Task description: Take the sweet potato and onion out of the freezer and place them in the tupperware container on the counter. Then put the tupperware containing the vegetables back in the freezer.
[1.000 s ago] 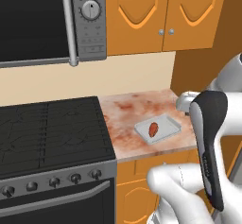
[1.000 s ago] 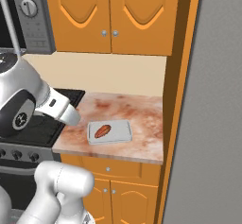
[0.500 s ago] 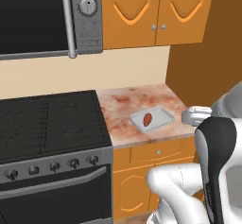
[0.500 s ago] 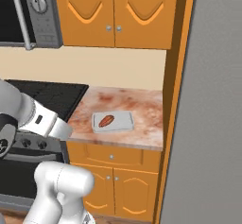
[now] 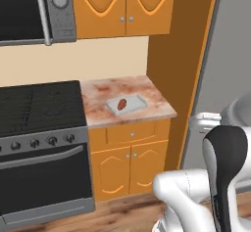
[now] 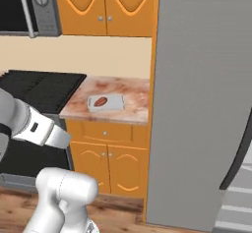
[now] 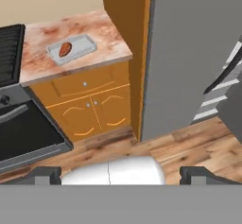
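Potato (image 5: 122,104) lies in the tray (image 5: 138,102), an orange-red lump resting toward one end of it, and the tray sits on the counter (image 5: 157,101) about midway between the stove (image 5: 39,106) and the tall orange panel beside the freezer (image 6: 202,94). From the right base view the potato (image 6: 101,101) sits in the tray's (image 6: 116,101) stove-side half, with the other half bare grey. The freezer is the plain grey slab on the far side of that panel; at its outer edge a dark handle (image 6: 241,151) curves down, and pale shelves (image 6: 235,205) show just past it, so the door stands open there. The gripper (image 7: 120,173) hangs well back from the counter, over the wood floor (image 7: 189,147), looking down on the cabinet doors (image 7: 97,114) below the counter. Its two dark fingertips (image 7: 45,175) stand far apart at the bottom of the hand view, jaws wide with nothing between them. Above the stove is a microwave (image 5: 34,11), and orange wall cabinets (image 5: 122,6) hang over the counter.
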Tool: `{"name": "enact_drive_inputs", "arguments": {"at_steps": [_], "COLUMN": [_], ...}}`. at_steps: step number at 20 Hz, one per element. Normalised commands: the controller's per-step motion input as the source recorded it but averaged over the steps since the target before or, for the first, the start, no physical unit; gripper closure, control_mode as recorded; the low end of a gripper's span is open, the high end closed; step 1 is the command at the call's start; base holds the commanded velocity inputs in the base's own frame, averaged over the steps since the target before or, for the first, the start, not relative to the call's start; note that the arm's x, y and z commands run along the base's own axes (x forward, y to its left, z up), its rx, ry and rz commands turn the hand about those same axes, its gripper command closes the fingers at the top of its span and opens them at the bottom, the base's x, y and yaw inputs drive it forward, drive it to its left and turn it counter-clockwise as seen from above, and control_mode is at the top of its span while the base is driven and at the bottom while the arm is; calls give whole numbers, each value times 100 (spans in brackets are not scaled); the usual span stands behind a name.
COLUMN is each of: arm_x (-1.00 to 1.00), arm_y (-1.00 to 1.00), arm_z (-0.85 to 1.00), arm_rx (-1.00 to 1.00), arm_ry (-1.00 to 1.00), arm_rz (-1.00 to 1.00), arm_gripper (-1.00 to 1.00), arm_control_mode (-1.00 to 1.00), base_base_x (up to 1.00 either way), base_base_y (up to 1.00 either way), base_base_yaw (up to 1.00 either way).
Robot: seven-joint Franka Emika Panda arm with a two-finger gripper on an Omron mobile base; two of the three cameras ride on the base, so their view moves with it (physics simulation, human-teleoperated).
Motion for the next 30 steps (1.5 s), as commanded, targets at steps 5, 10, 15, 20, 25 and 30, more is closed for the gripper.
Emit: {"name": "enact_drive_inputs", "arguments": {"at_steps": [5,10,15,20,25,30], "arm_x": [0,0,0,0,0,0], "arm_y": [0,0,0,0,0,0], "arm_z": [0,0,0,0,0,0], "arm_rx": [0,0,0,0,0,0], "arm_ry": [0,0,0,0,0,0], "arm_rz": [0,0,0,0,0,0], "arm_gripper": [-100,-100,-100,-100,-100,-100], "arm_control_mode": [100,100,100,100,100,100], "base_base_x": [12,20,22,37,57,45], "base_base_y": [-100,-100,-100,-86,-47,-47], "base_base_yaw": [5,13,17,18,6,0]}}
